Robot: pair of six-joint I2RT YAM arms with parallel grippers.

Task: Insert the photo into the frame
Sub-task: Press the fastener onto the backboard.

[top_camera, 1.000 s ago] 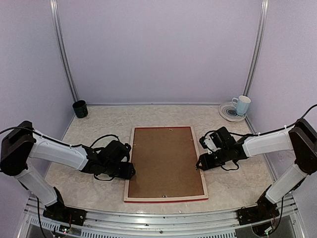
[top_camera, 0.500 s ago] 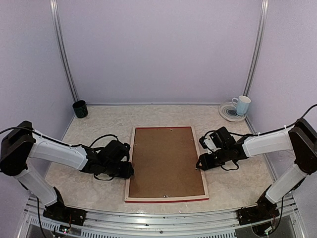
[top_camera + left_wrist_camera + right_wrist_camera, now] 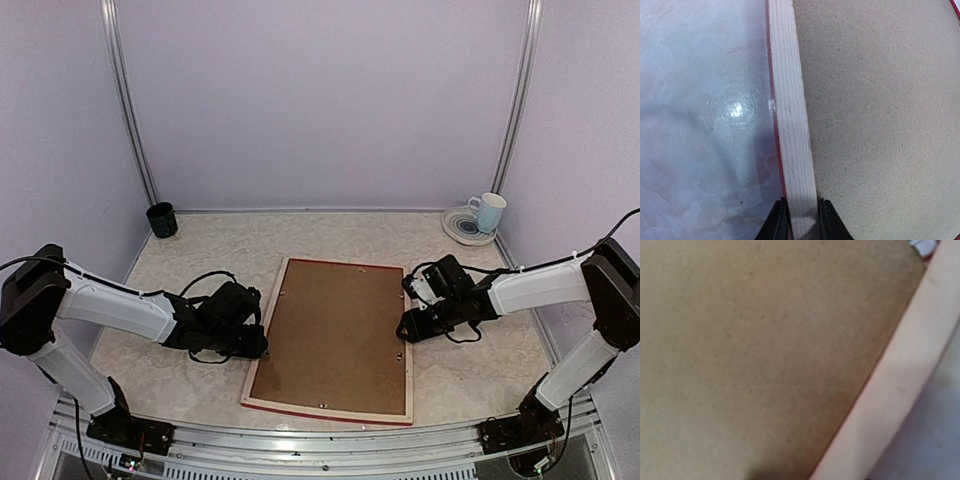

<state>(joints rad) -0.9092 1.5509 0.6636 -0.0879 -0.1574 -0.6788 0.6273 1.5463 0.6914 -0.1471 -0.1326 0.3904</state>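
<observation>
Left wrist view: left gripper [image 3: 801, 222] narrowed, pinching pale side rail of the frame [image 3: 790, 115]. Frame lies skewed on table [image 3: 180, 250], brown backing board [image 3: 330, 335] up. Right gripper [image 3: 404, 330] at its opposite edge, opening can't tell.

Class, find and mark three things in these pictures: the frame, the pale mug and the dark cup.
frame [image 3: 790, 100]: left wrist view, on the pale wood rail of its back.
pale mug [image 3: 489, 212]: top view, on its side wall.
dark cup [image 3: 161, 221]: top view, on its side wall.
</observation>
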